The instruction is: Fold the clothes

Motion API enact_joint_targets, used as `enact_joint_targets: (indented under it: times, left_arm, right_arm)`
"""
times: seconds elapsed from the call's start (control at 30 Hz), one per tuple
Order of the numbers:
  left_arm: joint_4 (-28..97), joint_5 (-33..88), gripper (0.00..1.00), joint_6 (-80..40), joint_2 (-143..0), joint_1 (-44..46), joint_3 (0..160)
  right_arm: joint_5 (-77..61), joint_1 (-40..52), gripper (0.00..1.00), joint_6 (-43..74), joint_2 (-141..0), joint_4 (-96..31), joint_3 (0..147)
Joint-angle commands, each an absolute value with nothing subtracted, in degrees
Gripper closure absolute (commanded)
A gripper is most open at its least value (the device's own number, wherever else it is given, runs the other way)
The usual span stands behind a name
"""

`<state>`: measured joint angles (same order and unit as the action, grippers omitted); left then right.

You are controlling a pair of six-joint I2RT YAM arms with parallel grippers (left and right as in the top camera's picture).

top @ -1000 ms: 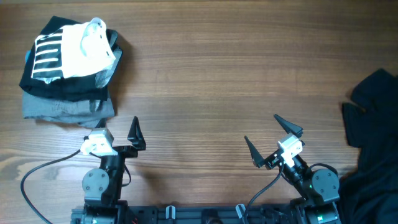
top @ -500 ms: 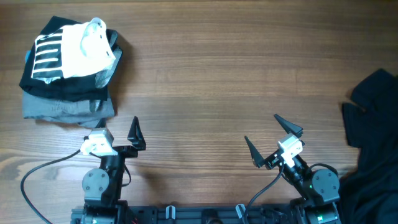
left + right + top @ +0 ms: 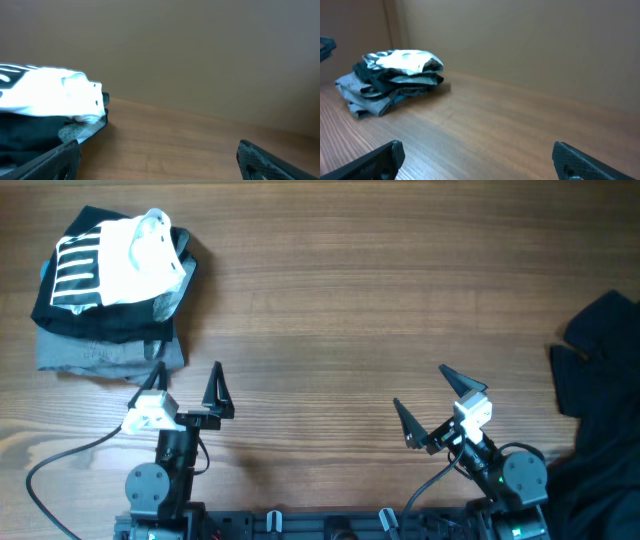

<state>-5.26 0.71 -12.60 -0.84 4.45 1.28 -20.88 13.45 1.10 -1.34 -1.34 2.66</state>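
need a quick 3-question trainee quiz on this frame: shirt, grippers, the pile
1. In the overhead view, where does the black T-shirt lie?
A) at the right edge of the table
B) at the centre
C) at the near-left corner
2. True or false: the left gripper and the right gripper are both open and hold nothing.
3. Fill in: in the folded stack, the grey garment lies at the ____.

Key: 1 A. 2 true. 3 bottom.
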Motion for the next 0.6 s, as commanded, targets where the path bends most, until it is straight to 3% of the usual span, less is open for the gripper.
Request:
enact_joint_targets:
  times: [0.0, 0.3, 0.43, 0.5, 0.57]
  left_arm:
    - [0.6, 3.81, 0.0, -12.88, -2.61, 4.64, 9.93]
    - [31.97, 3.66, 0.0, -12.49, -35.59, 4.67, 50.46]
    - [45.1, 7.35, 0.0, -12.47, -51.48, 4.67, 66.7]
    - [48.38, 7.49, 0.0, -12.45, -58.19, 4.67, 71.92]
    - [48.71, 9.08, 0.0, -12.47, -61.95, 4.67, 73.56]
  right_arm:
    - [-16.38, 13.21, 0.0, 4.67, -5.26, -6.5, 12.27]
    - [-16.4, 13.21, 0.0, 4.12, -44.23, -37.15, 48.82]
    - [-24.38, 13.21, 0.0, 1.04, -60.75, -48.29, 63.18]
    - [-21.26, 13.1, 0.0, 1.5, -67.46, -50.35, 67.46]
    - [-9.39, 10.9, 0.0, 12.93, -72.27, -49.87, 69.01]
